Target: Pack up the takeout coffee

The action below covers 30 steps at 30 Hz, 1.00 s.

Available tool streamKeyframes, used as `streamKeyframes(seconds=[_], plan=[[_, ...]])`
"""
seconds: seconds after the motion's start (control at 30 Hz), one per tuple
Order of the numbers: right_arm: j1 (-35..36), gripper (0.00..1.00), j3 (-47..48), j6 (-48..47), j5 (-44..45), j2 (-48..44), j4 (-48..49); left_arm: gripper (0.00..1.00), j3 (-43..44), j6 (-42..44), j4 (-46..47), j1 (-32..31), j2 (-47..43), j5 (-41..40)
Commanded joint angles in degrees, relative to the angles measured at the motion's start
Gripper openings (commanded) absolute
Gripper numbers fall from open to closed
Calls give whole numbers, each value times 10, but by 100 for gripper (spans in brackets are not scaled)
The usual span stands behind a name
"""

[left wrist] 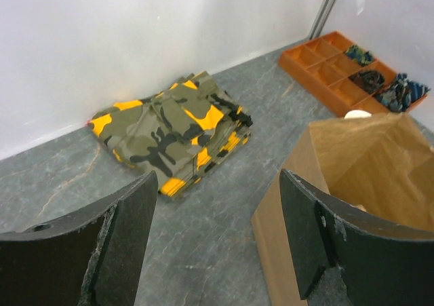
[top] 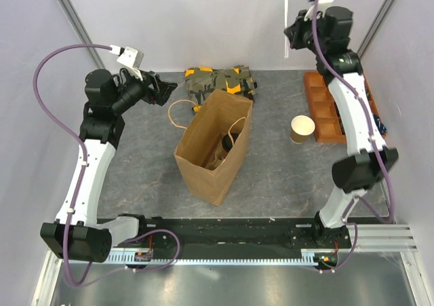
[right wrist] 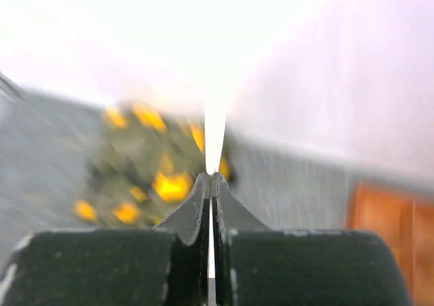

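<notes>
Left gripper (left wrist: 218, 177): jaws spread wide, empty. Right gripper (right wrist: 211, 184): jaws pressed together, holding a thin white straw. Brown kraft-paper bag (top: 203, 167): upright, open-topped, mid-table. Folded camouflage cloth (top: 220, 81): behind bag. Small takeout coffee cup with round black lid (top: 227, 143): inside bag.

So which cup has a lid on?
The takeout coffee inside the paper bag: its top is a black lid. The other cup stands open on the table beside the orange tray.

The paper bag (top: 201, 142) hides most of the takeout coffee (top: 227, 143).
</notes>
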Motion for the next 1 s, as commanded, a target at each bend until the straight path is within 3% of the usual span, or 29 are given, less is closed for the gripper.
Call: streamKeyframes(seconds=[0.0,0.13,0.2,0.33,0.47,0.7,0.97], plan=[[35,0,-45,23,-110,-93,98,80,38,-56,56,4,10,10],[93,0,-183,-67,-167,-192,145,80,42,-96,96,18,6,35],[142,0,-238,-161,-159,-255,156,79,48,-127,127,24,-5,68],[208,0,-362,-231,-106,-329,206,73,69,-202,198,23,-15,170],[260,0,-373,-238,-77,-338,229,73,83,-295,246,15,-20,219],[341,0,-373,-278,-56,-336,234,70,89,-320,299,10,-21,176],[385,0,-347,-287,-31,-326,228,64,103,-310,314,1,-26,165]])
